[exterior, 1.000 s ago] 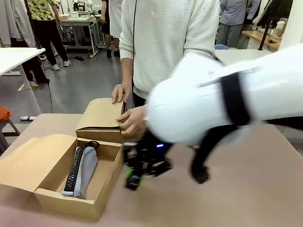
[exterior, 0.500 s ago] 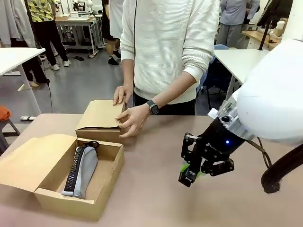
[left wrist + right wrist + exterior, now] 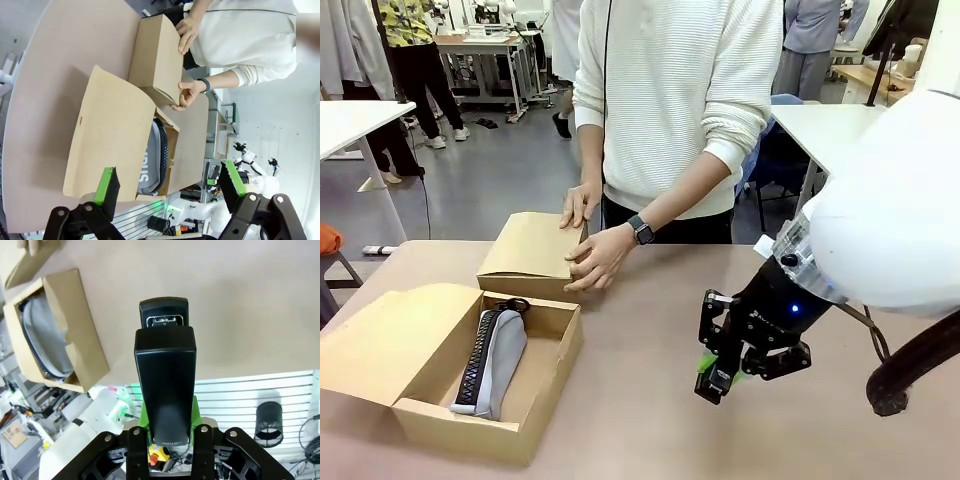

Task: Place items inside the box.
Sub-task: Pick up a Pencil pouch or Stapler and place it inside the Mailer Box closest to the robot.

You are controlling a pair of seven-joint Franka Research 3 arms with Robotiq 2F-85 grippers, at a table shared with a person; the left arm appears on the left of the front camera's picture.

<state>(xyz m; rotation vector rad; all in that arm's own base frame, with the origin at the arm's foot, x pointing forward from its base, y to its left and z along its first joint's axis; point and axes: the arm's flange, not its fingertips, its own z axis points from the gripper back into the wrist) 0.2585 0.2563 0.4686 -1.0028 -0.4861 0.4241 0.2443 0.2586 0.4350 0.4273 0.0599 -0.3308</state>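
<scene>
**Now pinching a black stapler (image 3: 165, 375) in the right gripper (image 3: 718, 368)**

Clearly clamped: green pads (image 3: 196, 412) pressed against both flanks of the stapler's rear end, nose pointing straight out beyond the fingertips. Hanging low over the brown table (image 3: 650, 430), well right of the open cardboard box (image 3: 470, 432) and apart from it. Not touching the tabletop but held in the air above it.

Inside that box, lying along its length nearer the left wall: a grey zip pencil case (image 3: 502, 358), zipper side facing left, black pull loop at the far end. Flap (image 3: 390, 340) folded out flat to the left.

Behind the open box, at its far edge: a closed cardboard box (image 3: 532, 245), held by the person. One hand (image 3: 580, 205) on the far top edge, the other hand (image 3: 595, 260), with a wristwatch (image 3: 641, 229), at the near right corner.

Over on the left arm: left gripper (image 3: 170, 182) spread wide, looking down on the flap and on the pencil case with its white lettering.
</scene>
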